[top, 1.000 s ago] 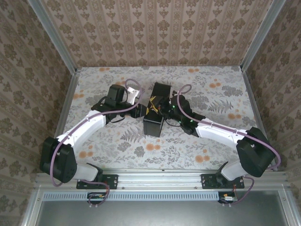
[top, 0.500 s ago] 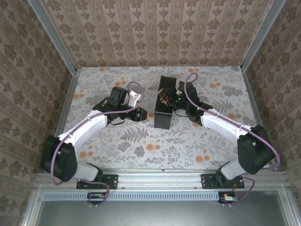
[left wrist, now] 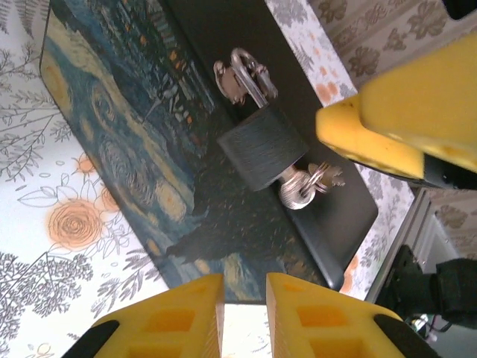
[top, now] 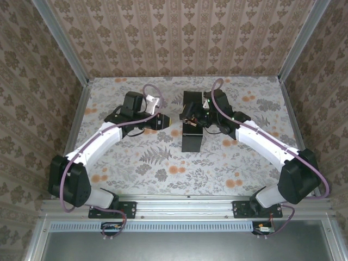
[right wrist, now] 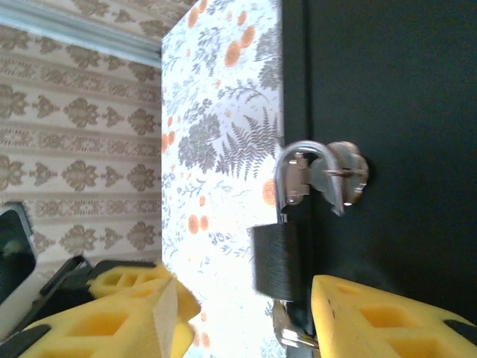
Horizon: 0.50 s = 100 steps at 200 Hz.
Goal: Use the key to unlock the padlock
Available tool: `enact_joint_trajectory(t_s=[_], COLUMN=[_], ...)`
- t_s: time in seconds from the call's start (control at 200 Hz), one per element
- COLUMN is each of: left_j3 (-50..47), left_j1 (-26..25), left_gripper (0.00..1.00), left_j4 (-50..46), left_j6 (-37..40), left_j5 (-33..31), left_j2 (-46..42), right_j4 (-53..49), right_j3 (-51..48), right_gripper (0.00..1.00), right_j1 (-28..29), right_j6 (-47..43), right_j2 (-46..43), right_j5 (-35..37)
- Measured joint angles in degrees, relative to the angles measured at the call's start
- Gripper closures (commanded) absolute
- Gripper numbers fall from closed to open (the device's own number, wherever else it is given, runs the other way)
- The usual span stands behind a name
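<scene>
A black box (left wrist: 223, 30) with a swirly blue-and-yellow lid (left wrist: 119, 142) lies on the table. A dark padlock (left wrist: 261, 145) hangs by its silver shackle (left wrist: 242, 71) from the box's hasp. The silver key (left wrist: 300, 186) sticks out of the padlock's bottom, with a ring on it. My left gripper (left wrist: 244, 289) hovers off the lid's edge, its jaws a little apart with nothing between them. My right gripper (right wrist: 246, 298) stands open around the lower end of the padlock (right wrist: 274, 261) and the key (right wrist: 287, 334), touching neither. One right finger (left wrist: 395, 127) shows beside the padlock.
The box (top: 190, 141) sits mid-table between the left gripper (top: 167, 120) and the right gripper (top: 191, 116). The floral tablecloth (top: 163, 168) runs to papered walls with metal frame posts on three sides. Purple cables loop over both arms.
The box has swung and shifted right and farther back. My right gripper went with it and opened wider. My left gripper has barely moved.
</scene>
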Motion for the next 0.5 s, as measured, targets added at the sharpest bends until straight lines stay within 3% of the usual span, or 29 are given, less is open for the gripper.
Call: enact_joint_trajectory(t_s=[0.15, 0.5], left_j3=[1.38, 1.57], left_j1=[-1.01, -1.38], left_gripper=[0.75, 0.62], left_j4=[2.43, 9.57], left_j6=[-3.61, -9.14], left_j5=[-1.09, -3.28], left_j2=[0.61, 6.03], right_j4=[-3.89, -10.36], right_j3=[4.81, 5.01], right_gripper=[0.48, 0.50], right_j1=[0.00, -3.41], right_j6=[-4.92, -12.17], right_j2=[0.74, 0.22], right_j5=[-1.62, 0.00])
